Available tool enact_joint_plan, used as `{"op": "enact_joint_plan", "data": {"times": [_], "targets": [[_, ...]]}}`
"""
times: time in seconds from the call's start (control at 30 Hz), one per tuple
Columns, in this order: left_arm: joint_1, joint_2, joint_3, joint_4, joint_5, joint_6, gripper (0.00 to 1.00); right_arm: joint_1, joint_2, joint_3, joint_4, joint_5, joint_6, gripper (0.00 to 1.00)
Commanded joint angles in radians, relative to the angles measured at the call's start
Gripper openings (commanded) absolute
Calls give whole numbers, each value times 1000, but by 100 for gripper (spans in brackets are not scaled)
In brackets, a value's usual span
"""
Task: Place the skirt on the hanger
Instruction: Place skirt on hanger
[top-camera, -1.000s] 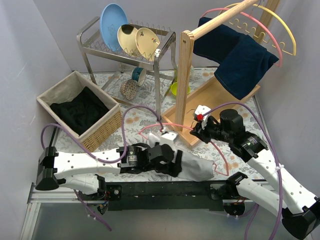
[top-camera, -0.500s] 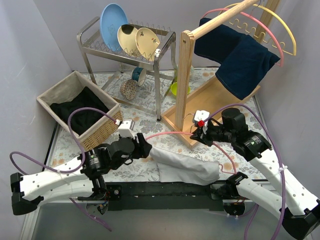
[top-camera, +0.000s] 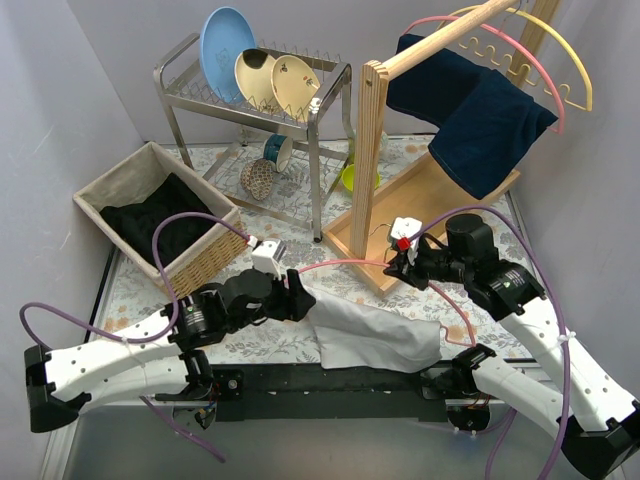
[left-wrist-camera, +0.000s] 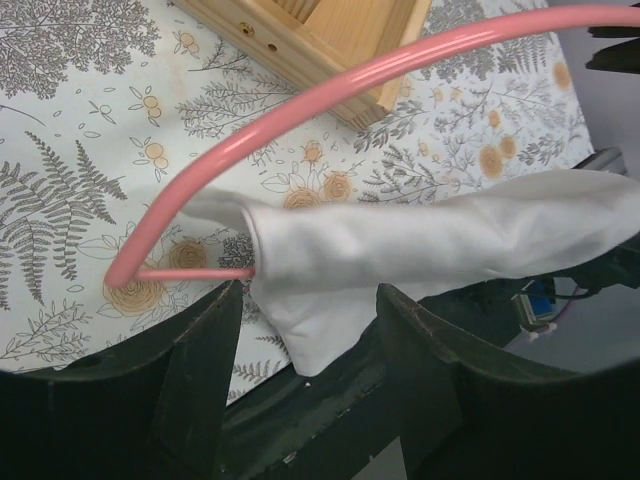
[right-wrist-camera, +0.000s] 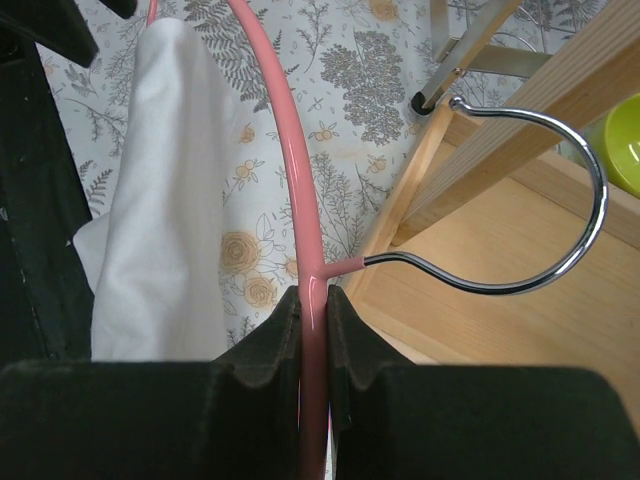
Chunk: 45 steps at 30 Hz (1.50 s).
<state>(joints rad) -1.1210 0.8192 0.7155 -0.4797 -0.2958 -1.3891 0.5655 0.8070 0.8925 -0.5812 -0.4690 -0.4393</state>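
Progress: the white skirt (top-camera: 375, 335) lies folded over the lower bar of the pink hanger (top-camera: 345, 265), and the bar disappears into the cloth. I judge the draping mostly done.
Left to do: the cloth looks spread along nearly the whole bar but sags onto the table (top-camera: 285, 235). I'd say it wants smoothing.
Right arm: reaches in from the right, with the right pincer (top-camera: 400, 262) clenched on the hanger's neck just below the metal hook (right-wrist-camera: 560, 200).
Left arm: stretched low across the table. The left pincer (top-camera: 300, 300) is released at the hanger's left end and grips nothing.
Skirt location: near table edge, between both pincers, in front of the wooden rack (top-camera: 370, 150).
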Motion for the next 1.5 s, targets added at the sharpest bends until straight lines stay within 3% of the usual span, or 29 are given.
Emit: {"op": "enact_joint_plan", "data": {"times": [0.0, 0.4, 0.53, 0.8, 0.97, 1.1, 1.3, 1.47], "targets": [[4, -77, 13, -83, 1, -39, 56, -15, 4, 66, 73, -3, 33, 1], [4, 29, -106, 48, 63, -84, 50, -46, 15, 74, 69, -65, 45, 1], [4, 44, -111, 104, 69, -58, 39, -52, 18, 72, 70, -79, 47, 1], [12, 70, -108, 170, 55, -14, 40, -64, 21, 68, 73, -109, 53, 1], [18, 71, -91, 161, 40, 2, 15, -67, 18, 65, 72, -111, 53, 1], [20, 19, -45, 89, 9, 7, 0, -72, 12, 54, 73, -79, 47, 1], [23, -51, 97, -141, -112, 18, 0, -73, 1, 16, 75, -6, 22, 1], [36, -55, 82, -220, -160, 1, 0, -78, -20, 32, 66, -22, 19, 1]]}}
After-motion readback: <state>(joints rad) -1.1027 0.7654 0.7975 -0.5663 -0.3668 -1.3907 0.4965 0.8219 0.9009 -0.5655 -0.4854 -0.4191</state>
